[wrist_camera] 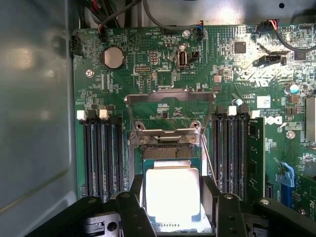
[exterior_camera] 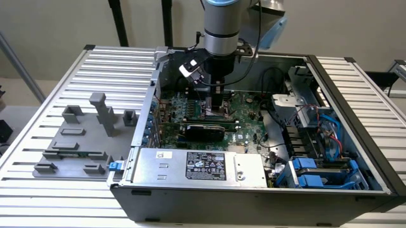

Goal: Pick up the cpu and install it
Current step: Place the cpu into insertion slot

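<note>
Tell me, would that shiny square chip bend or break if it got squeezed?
The cpu probably stays stiff: its top is a flat metal plate. It looks thin and small, so likely light. The smooth shiny top could be slippery, which may be why the fingers grip its edges instead.

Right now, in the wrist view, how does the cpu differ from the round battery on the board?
Shape: the cpu is square, while the battery is round.
Size: the cpu looks clearly larger than the battery.
Place: the cpu lies between the two banks of memory slots, while the battery sits near the edge of the board, away from the cpu.
Both have shiny silver tops.
</note>
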Controlling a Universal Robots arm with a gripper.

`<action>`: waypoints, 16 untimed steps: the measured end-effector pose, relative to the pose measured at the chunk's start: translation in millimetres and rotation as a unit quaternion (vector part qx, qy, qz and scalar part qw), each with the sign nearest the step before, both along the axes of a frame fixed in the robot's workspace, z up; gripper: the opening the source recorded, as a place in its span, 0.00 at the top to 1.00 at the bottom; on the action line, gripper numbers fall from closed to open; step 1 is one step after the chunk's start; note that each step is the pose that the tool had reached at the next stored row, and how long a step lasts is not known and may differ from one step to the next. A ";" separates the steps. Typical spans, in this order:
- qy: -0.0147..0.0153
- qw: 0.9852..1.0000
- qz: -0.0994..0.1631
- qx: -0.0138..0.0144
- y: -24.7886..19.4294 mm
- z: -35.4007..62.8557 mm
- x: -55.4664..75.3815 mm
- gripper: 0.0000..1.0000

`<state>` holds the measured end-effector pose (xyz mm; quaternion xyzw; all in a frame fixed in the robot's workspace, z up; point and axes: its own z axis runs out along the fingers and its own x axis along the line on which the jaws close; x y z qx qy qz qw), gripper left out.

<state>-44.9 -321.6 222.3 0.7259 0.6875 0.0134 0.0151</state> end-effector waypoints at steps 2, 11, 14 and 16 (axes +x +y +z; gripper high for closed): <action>0.000 1.000 -0.001 0.000 0.0 -2.5 0.0 0.45; -0.011 1.000 -0.001 0.000 0.0 -10.4 0.1 0.45; -0.011 1.000 -0.001 -0.002 0.0 -12.2 0.0 0.45; -0.011 1.000 -0.001 -0.002 0.0 -13.6 0.0 0.45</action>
